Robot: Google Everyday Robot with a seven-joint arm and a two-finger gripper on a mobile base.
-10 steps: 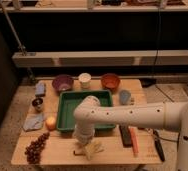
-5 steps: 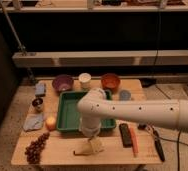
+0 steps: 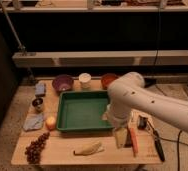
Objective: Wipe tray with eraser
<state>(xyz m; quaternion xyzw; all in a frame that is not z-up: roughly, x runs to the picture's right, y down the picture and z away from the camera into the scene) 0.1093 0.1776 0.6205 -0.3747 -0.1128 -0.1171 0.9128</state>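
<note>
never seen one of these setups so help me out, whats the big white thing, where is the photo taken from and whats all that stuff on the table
The big white thing is a robot arm reaching in from the right. At its end is the gripper, a two-finger claw. It hangs low over the right part of the wooden table, beside the green tray. It is open and holds nothing that I can see.

There is only one picture, looking down at the table from its front side.

Behind the tray stand a purple bowl, a white cup and a brown bowl. On the left are a blue cloth, a metal cup, a round fruit and grapes. A banana lies in front, and a carrot and a thin black tool on the right. The eraser is not visible, perhaps hidden under the arm.
</note>
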